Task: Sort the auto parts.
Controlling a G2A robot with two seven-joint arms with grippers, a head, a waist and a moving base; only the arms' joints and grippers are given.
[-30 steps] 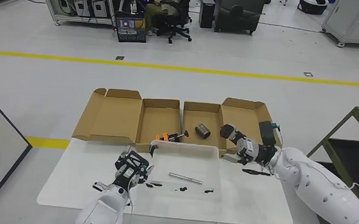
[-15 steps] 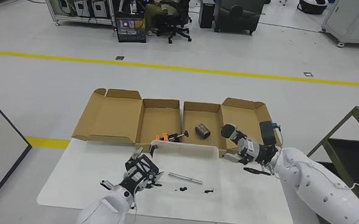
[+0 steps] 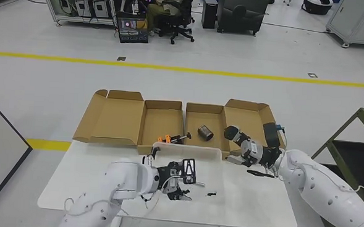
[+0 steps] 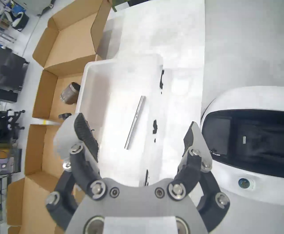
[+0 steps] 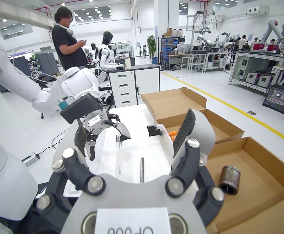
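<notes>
- Pale workshop floor surrounds a white bench (image 3: 73,182), which carries a white tray (image 3: 186,147) at the middle of its far edge.
- Metal rod (image 4: 135,122) lies flat in the tray, toward its near rim.
- Left gripper (image 3: 188,171) hangs over the tray above the rod, claw spread wide (nothing between the pads).
- Right gripper (image 3: 231,145) sits at the tray's far right corner, claw likewise open and empty.
- Dark cylinder (image 3: 205,133) lies on its side in the right box (image 3: 250,114), past the bench's far edge.
- Orange-and-black part (image 3: 171,138) lies in the left box (image 3: 117,119), by its near wall.
</notes>
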